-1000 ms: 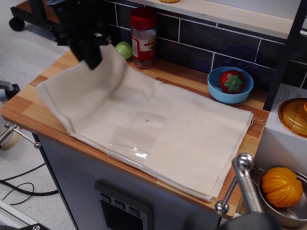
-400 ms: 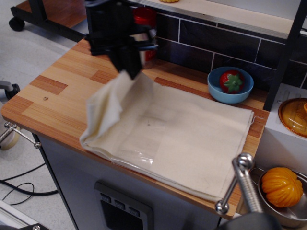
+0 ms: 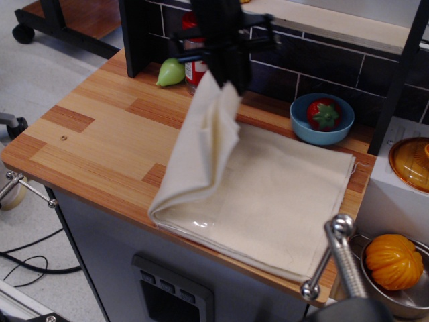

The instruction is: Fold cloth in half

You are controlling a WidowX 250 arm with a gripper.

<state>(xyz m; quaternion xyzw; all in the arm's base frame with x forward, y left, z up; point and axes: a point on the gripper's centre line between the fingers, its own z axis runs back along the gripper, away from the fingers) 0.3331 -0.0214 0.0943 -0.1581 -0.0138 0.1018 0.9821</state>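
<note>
The cream cloth [image 3: 281,201] lies on the wooden counter [image 3: 94,134], its right part flat. Its left part is lifted and hangs in folds [image 3: 204,151] from my black gripper [image 3: 228,80], which is shut on the cloth's far left corner above the counter's middle back. A shiny clear patch [image 3: 198,225] shows at the cloth's front edge, partly under the raised fold. The gripper's fingertips are blurred and partly hidden by the fabric.
A blue bowl [image 3: 322,127] with a strawberry [image 3: 323,113] stands at the back right, close to the cloth. A red-lidded jar [image 3: 194,64] and a green fruit [image 3: 171,72] stand at the back, behind the arm. A metal bowl with an orange [image 3: 394,261] sits off the right edge.
My gripper has moved right along the back of the counter, carrying the cloth's left corner with it. The left of the counter is now bare and the lifted fold stands over the cloth's middle.
</note>
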